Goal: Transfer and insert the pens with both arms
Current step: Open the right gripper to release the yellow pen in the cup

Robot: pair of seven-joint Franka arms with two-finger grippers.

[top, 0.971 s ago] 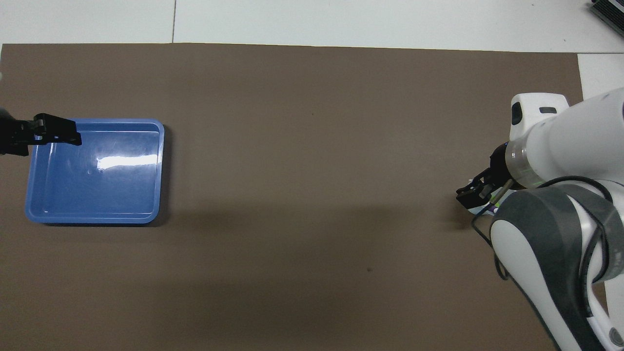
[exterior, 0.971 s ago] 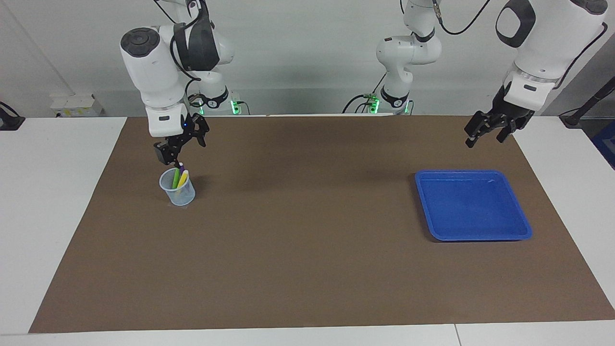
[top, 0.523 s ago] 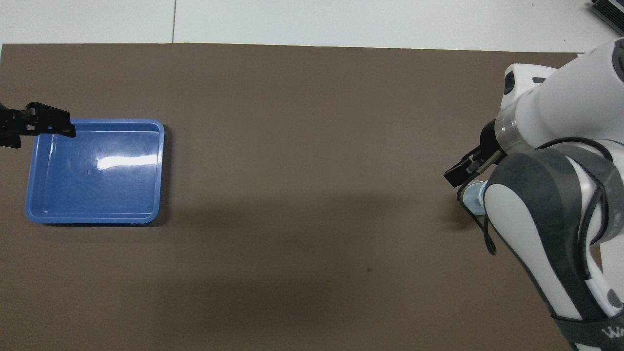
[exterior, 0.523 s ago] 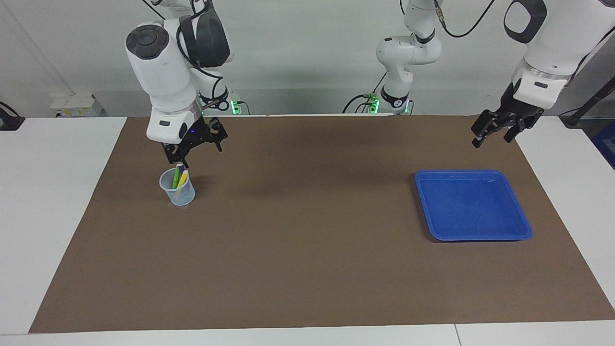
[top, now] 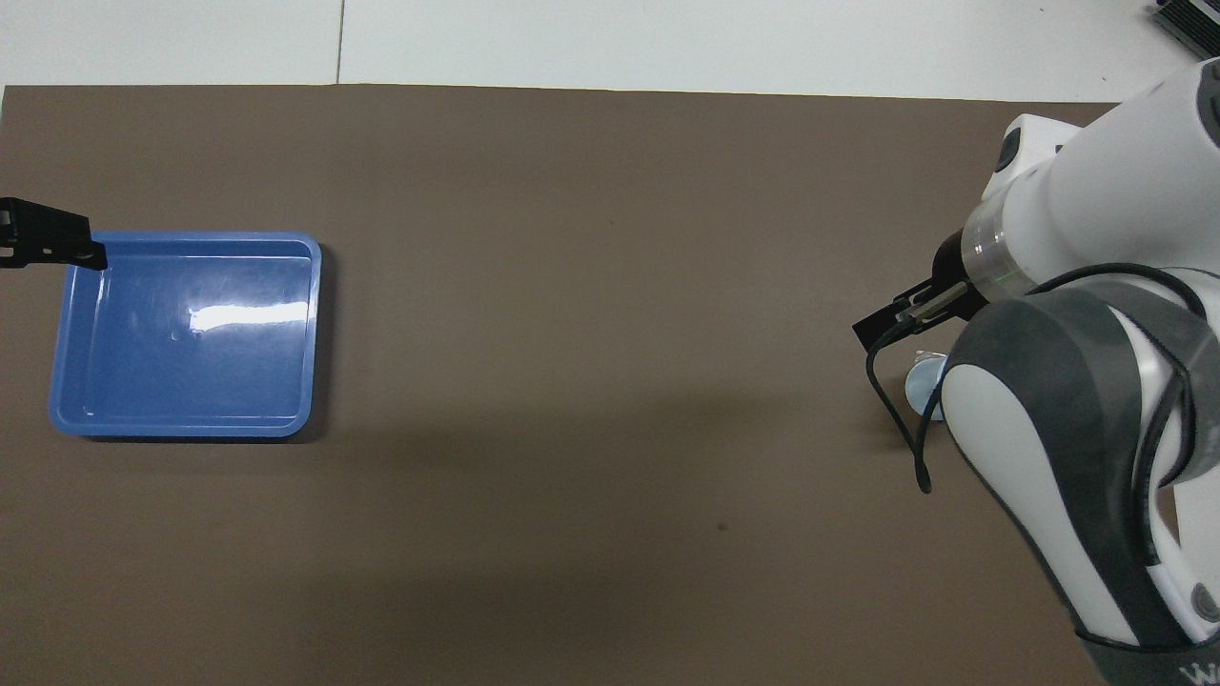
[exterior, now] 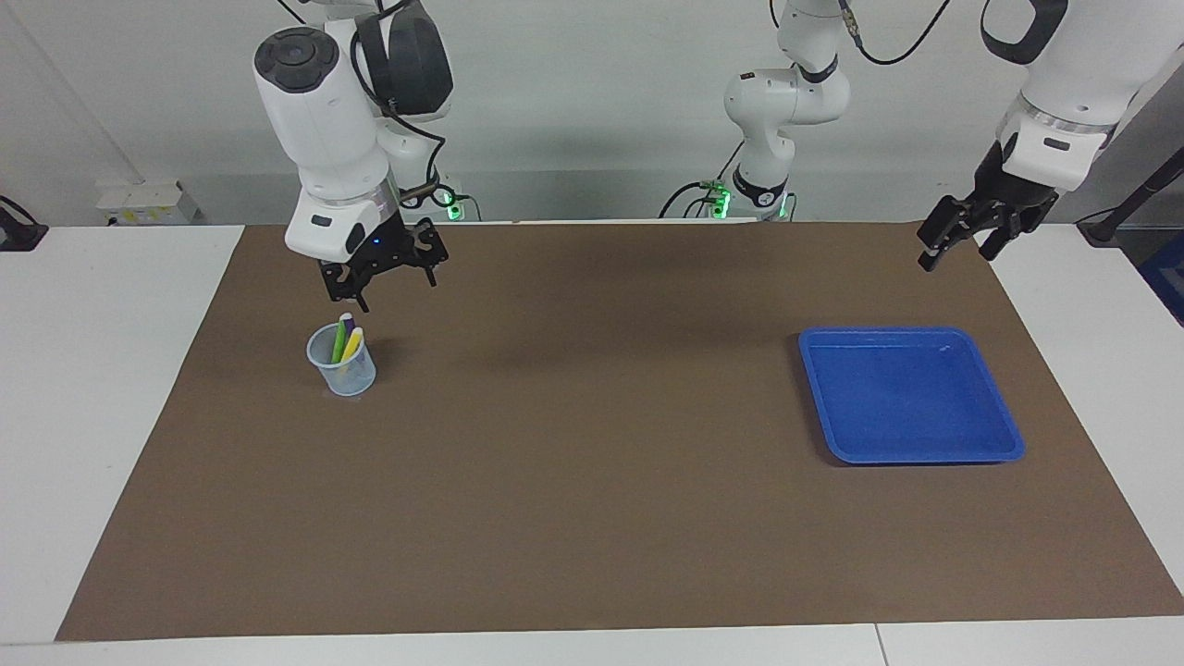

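Observation:
A clear plastic cup (exterior: 340, 368) stands on the brown mat toward the right arm's end of the table. The green pen (exterior: 338, 344), the purple pen (exterior: 347, 325) and the yellow pen (exterior: 352, 343) stand in it, leaning. My right gripper (exterior: 390, 285) hangs open and empty high above the cup, a little toward the table's middle from it. In the overhead view the right arm hides most of the cup (top: 921, 387) and all the pens. My left gripper (exterior: 955, 257) is open and empty in the air over the mat's edge, near the blue tray (exterior: 911, 393).
The blue tray (top: 186, 419) holds nothing and lies toward the left arm's end of the table. The brown mat (exterior: 592, 481) covers most of the white table. In the overhead view the left gripper (top: 57, 246) hangs over the tray's corner.
My right gripper has risen from well above the pens in the cup and shifted a little toward the table's middle. My left gripper has risen.

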